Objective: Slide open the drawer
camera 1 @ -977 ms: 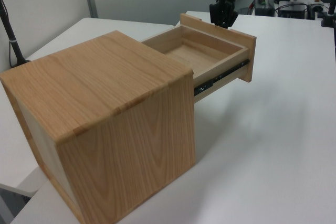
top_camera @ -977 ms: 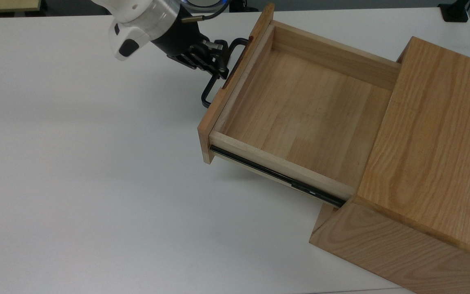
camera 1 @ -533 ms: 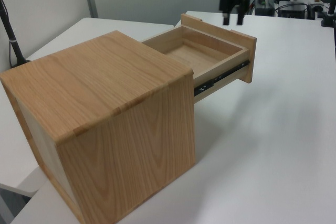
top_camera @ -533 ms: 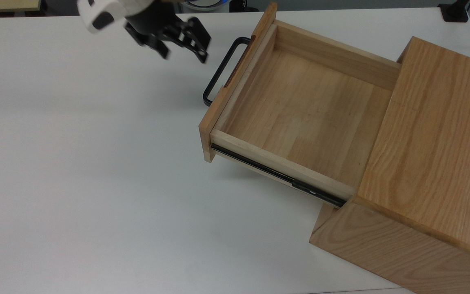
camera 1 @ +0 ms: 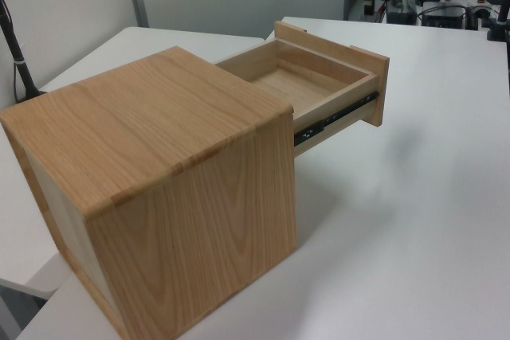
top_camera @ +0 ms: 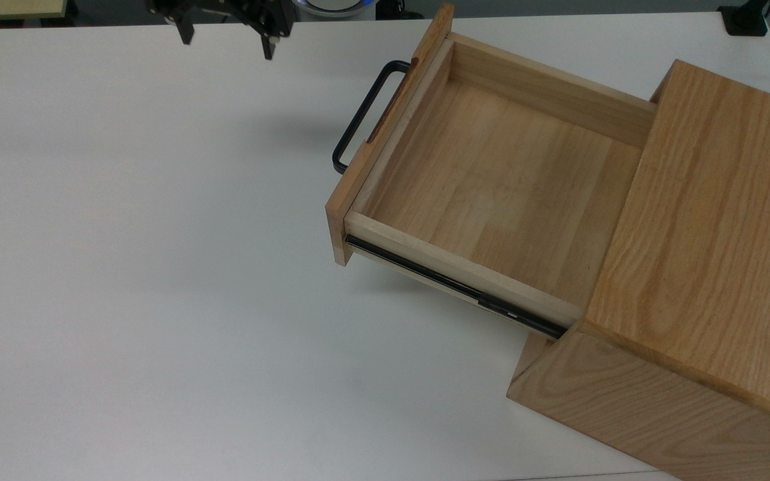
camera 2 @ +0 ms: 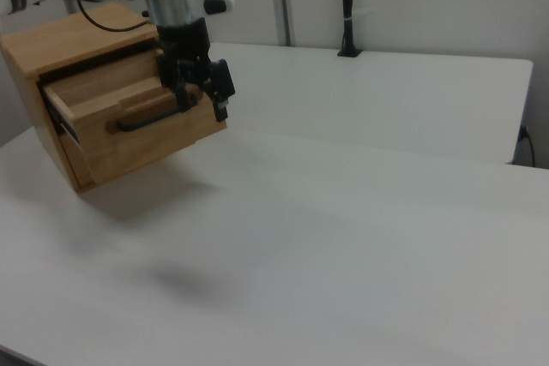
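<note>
Shallow light-wood drawer point(top_camera: 492, 180) sitting pulled out of oak cabinet box point(top_camera: 706, 267) | black two-finger gripper point(top_camera: 224, 37) hovering apart from black U-shaped handle point(top_camera: 361, 113), jaws spread wide, gripping nothing

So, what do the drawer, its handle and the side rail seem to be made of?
The drawer looks like pale, unpainted wood: grain lines and joined boards show on its floor. Its handle seems to be black metal bar, thin, bent into a U. The side rail looks like dark metal, with a slight sheen.

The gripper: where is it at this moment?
In the top view, the gripper hangs open at the top edge, left of the drawer's handle and clear of it.
</note>
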Available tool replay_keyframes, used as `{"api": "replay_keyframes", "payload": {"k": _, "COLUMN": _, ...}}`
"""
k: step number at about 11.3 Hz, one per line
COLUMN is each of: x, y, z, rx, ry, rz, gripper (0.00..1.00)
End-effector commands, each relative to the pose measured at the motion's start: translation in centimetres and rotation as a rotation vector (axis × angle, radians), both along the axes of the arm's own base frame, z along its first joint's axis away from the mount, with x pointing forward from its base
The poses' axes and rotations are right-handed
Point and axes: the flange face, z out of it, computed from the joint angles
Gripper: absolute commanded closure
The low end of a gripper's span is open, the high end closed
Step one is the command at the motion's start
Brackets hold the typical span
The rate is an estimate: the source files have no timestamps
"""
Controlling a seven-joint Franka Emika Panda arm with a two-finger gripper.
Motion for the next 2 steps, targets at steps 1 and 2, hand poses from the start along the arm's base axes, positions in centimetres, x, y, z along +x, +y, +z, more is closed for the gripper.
{"api": "replay_keyframes", "payload": {"k": 1, "x": -1.57, "y": -0.70, "z": 0.96, "rx": -0.017, "ry": 0.006, "rz": 0.051, "gripper": 0.00}}
{"api": "replay_keyframes", "payload": {"k": 2, "x": -1.56, "y": -0.60, "z": 0.96, "rx": -0.016, "ry": 0.006, "rz": 0.052, "gripper": 0.00}}
